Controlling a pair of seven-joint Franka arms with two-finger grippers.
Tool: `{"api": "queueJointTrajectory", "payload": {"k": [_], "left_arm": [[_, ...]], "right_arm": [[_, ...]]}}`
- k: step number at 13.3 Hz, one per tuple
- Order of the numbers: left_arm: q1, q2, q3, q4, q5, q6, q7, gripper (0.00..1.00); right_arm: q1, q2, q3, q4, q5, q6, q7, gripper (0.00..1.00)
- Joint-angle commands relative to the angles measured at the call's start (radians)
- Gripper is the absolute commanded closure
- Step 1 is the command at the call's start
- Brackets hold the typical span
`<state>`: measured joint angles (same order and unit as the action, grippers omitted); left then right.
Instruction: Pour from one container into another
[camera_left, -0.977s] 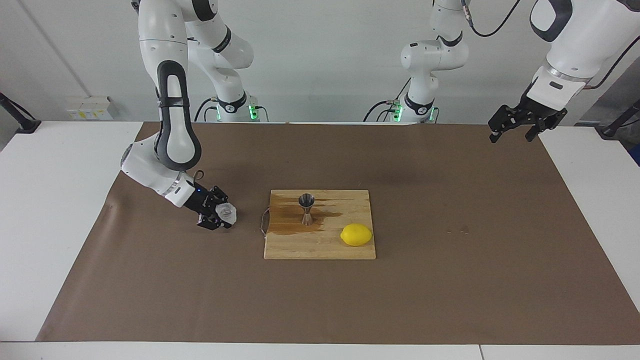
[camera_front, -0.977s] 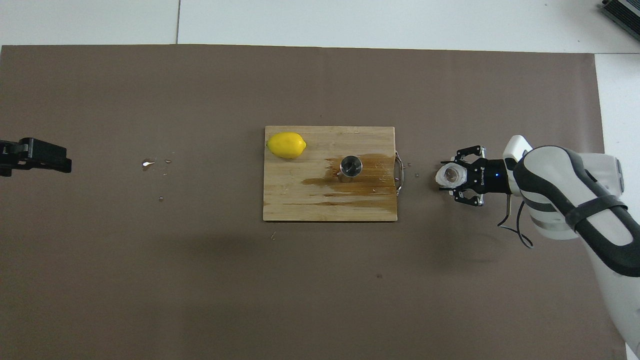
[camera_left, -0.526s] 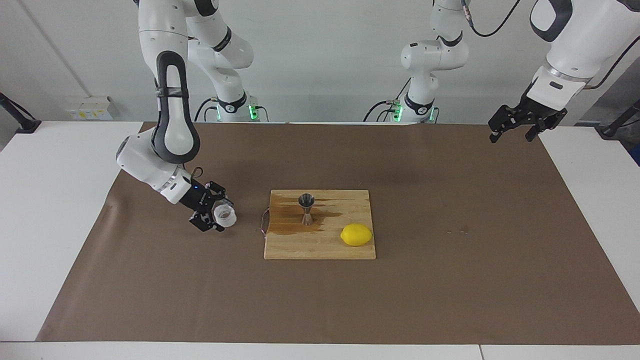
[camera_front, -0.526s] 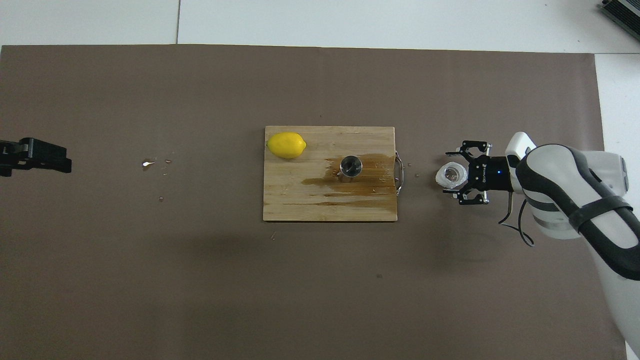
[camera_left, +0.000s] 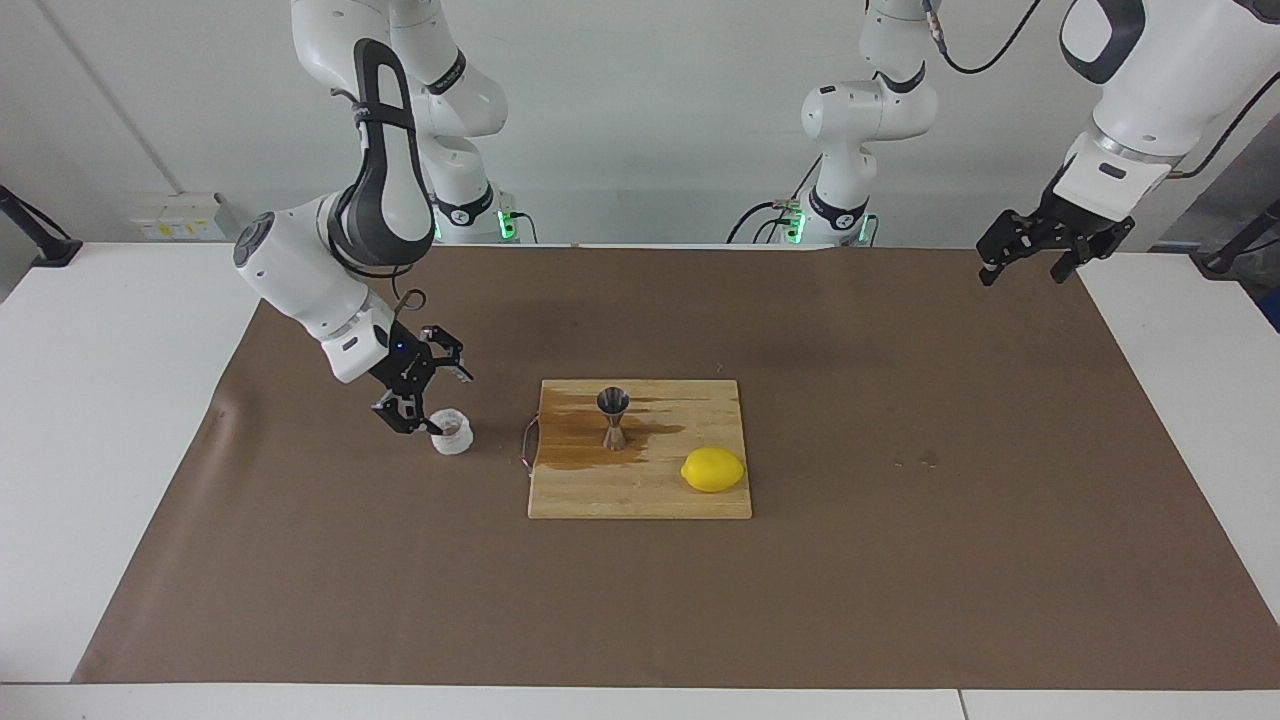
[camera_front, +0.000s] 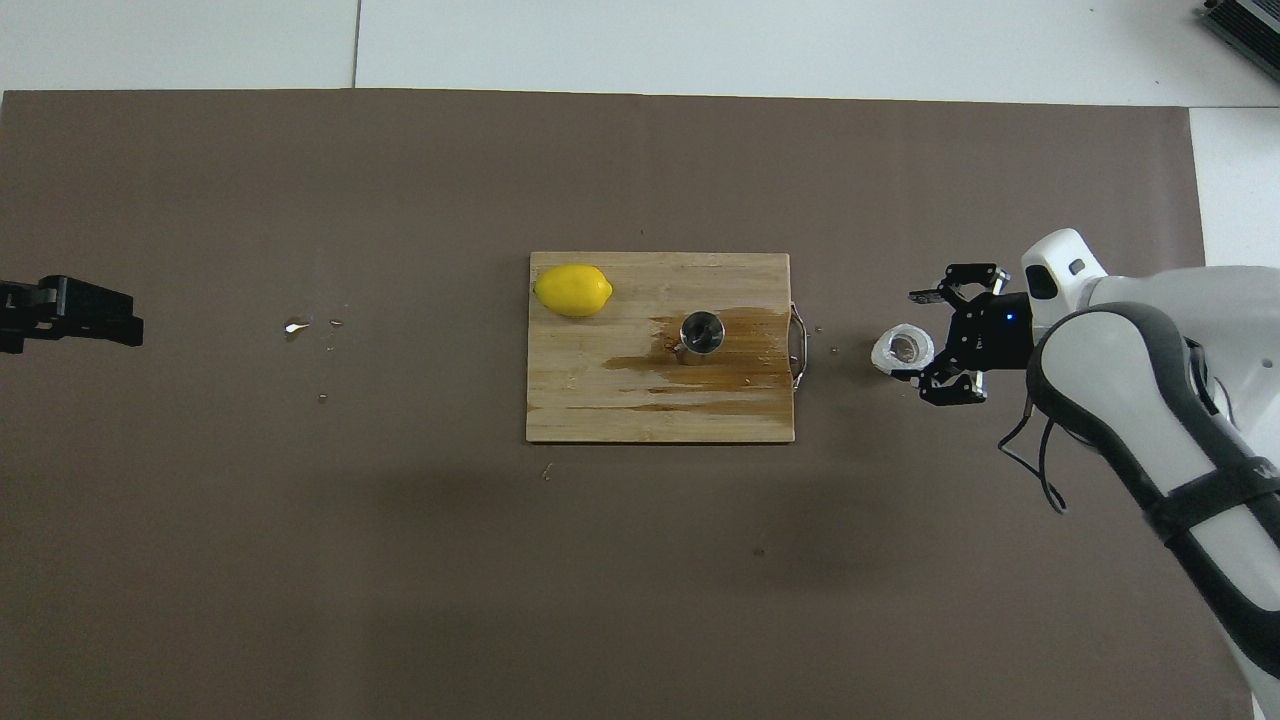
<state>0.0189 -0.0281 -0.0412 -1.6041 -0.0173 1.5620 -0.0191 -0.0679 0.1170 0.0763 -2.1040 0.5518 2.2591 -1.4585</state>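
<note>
While the right gripper (camera_left: 432, 398) hangs open and empty just above the cup (camera_left: 450, 432) beside the board (camera_left: 640, 495), one finger may tip it.

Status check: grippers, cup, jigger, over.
Right gripper open, just above the cup. Cup upright on the mat, released. Left gripper open, waiting. Jigger upright on wet board, lemon beside it.
</note>
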Motion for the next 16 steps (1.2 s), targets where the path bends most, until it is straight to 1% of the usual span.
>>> {"api": "queueJointTrajectory", "payload": {"k": [1, 3, 5, 8, 9, 11, 12, 15, 16], "left_arm": [[0.003, -0.021, 0.001, -0.017, 0.010, -0.008, 0.007, 0.00], [0.003, -0.021, 0.001, -0.017, 0.010, -0.008, 0.007, 0.00], [0.003, -0.021, 0.001, -0.017, 0.010, -0.008, 0.007, 0.00], [0.003, -0.021, 0.001, -0.017, 0.010, -0.008, 0.007, 0.00], [0.003, -0.021, 0.001, -0.017, 0.010, -0.008, 0.007, 0.00], [0.003, -0.021, 0.001, -0.017, 0.010, -0.008, 0.007, 0.00], [0.003, -0.021, 0.001, -0.017, 0.010, -0.008, 0.007, 0.00], [0.003, -0.021, 0.001, -0.017, 0.010, -0.008, 0.007, 0.00], [0.003, -0.021, 0.001, -0.017, 0.010, -0.007, 0.007, 0.00]], "right_arm": [[-0.006, 0.003, 0.004, 0.010, -0.111, -0.020, 0.236, 0.00], [0.019, 0.003, 0.002, 0.012, -0.240, -0.023, 0.472, 0.00], [0.020, 0.003, 0.007, 0.022, -0.372, -0.067, 0.707, 0.00], [0.019, 0.003, 0.007, 0.094, -0.458, -0.191, 0.942, 0.00], [0.019, 0.003, 0.007, 0.129, -0.501, -0.249, 1.025, 0.00], [0.020, 0.004, 0.008, 0.217, -0.544, -0.379, 1.255, 0.00], [0.019, 0.006, 0.010, 0.264, -0.572, -0.435, 1.300, 0.00], [0.017, 0.004, 0.010, 0.413, -0.572, -0.600, 1.447, 0.00], [0.017, -0.017, 0.010, 0.436, -0.564, -0.634, 1.481, 0.00]]}}
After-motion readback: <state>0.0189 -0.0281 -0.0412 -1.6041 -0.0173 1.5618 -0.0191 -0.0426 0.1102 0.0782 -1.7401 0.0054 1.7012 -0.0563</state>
